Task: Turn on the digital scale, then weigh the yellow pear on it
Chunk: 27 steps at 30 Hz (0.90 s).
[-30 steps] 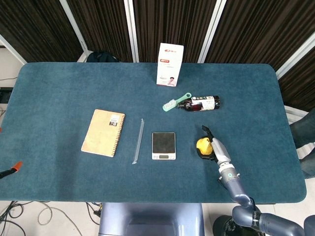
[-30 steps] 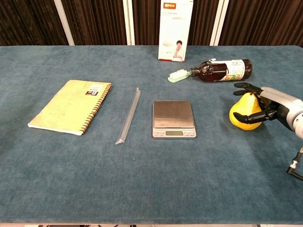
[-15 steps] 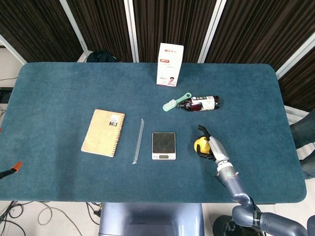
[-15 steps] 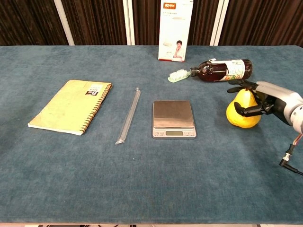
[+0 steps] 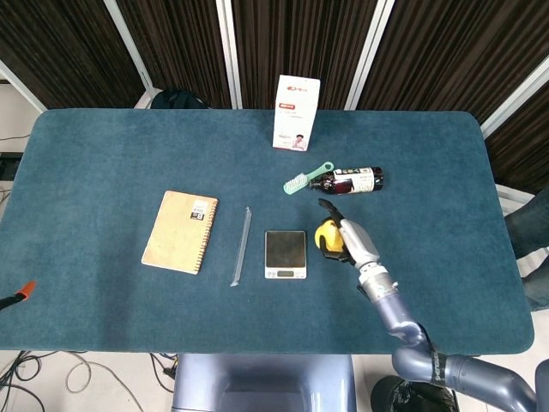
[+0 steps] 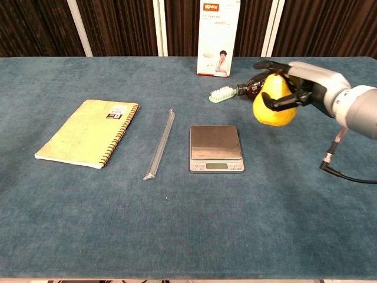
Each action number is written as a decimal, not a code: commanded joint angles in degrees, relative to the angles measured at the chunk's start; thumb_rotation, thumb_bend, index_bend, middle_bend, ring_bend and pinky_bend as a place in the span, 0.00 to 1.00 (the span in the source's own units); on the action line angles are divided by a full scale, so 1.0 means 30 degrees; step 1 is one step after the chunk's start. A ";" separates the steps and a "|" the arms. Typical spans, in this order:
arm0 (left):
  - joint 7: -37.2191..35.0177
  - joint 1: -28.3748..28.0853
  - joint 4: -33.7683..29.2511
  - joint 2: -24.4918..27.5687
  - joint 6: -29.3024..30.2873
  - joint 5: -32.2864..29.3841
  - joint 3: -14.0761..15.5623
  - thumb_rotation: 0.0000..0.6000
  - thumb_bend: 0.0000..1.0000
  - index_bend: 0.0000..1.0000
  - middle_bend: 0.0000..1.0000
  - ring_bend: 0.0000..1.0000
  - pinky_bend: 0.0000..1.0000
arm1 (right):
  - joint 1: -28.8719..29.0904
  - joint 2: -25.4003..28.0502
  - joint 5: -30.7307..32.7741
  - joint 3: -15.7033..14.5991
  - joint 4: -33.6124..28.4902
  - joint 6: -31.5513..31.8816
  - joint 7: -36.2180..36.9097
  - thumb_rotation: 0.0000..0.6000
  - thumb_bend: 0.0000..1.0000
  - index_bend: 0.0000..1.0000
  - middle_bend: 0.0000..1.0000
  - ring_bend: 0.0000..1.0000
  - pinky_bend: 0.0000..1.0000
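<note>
My right hand [image 6: 303, 82] [image 5: 350, 239] grips the yellow pear [image 6: 273, 102] [image 5: 327, 234] and holds it in the air, just right of the digital scale [image 6: 215, 148] [image 5: 285, 253]. The scale is a small silver platform with a display strip along its near edge; nothing lies on it. Its display is too small to read. The tip of my left hand is visible at the left edge of the head view.
A brown bottle [image 5: 352, 181] and a green brush [image 6: 222, 93] lie behind the scale, with a white box [image 6: 218, 36] standing further back. A clear tube [image 6: 160, 144] and a spiral notebook [image 6: 88, 131] lie to the scale's left.
My right hand has lifted the pear off the table and carried it up and to the left, toward the scale.
</note>
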 commanded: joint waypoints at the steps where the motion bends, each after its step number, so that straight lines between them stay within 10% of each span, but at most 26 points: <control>1: -0.0074 0.0014 0.0000 0.0028 0.0012 -0.0021 -0.0025 1.00 0.01 0.10 0.00 0.00 0.15 | 0.0816 -0.0591 0.0844 0.0419 -0.0549 -0.0099 -0.1301 1.00 0.73 0.00 0.11 0.26 0.57; 27: -0.0655 0.0145 0.0043 0.0348 0.0091 -0.0314 -0.0260 1.00 0.01 0.10 0.00 0.00 0.15 | 0.3480 -0.4798 0.3408 0.0576 0.2115 -0.0293 -0.4657 1.00 0.73 0.00 0.11 0.26 0.57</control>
